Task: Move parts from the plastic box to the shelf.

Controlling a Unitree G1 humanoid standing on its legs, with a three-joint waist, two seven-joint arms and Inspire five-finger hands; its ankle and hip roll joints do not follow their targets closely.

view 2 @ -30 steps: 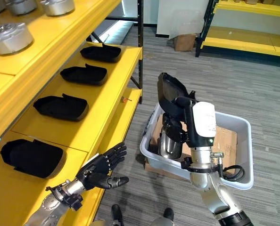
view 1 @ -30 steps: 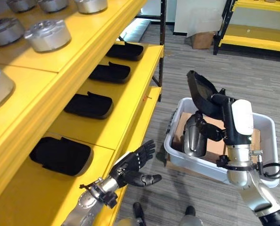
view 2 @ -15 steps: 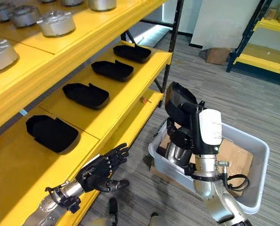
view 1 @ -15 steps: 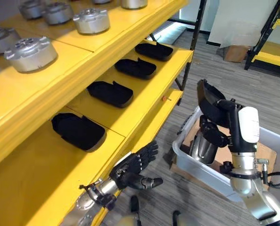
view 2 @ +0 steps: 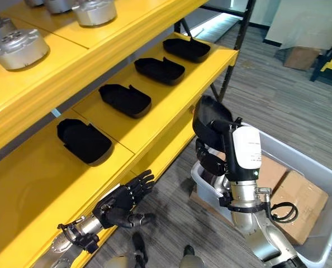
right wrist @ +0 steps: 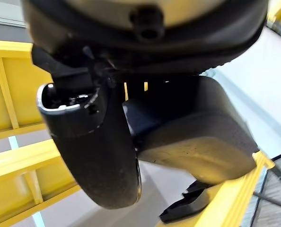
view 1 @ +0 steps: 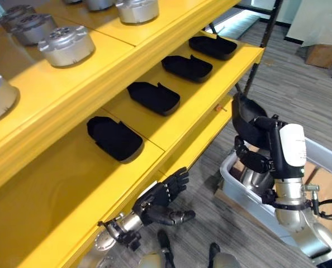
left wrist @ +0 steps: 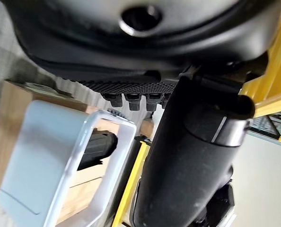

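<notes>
Right hand [view 1: 254, 146] grips a black part [view 1: 245, 118] above the plastic box [view 2: 317, 249], beside the yellow shelf [view 1: 171, 120]; left hand [view 1: 160, 198] hangs empty, fingers relaxed, below the shelf

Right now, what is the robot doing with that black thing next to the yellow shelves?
The robot's right hand is curled round a black part and holds it up above the grey plastic box on the floor, close to the edge of the yellow shelf. Four black parts of the same kind already lie in a row on that shelf, and silver round parts sit on the shelf above. The left hand hangs open and empty by the shelf's lower edge.
</notes>
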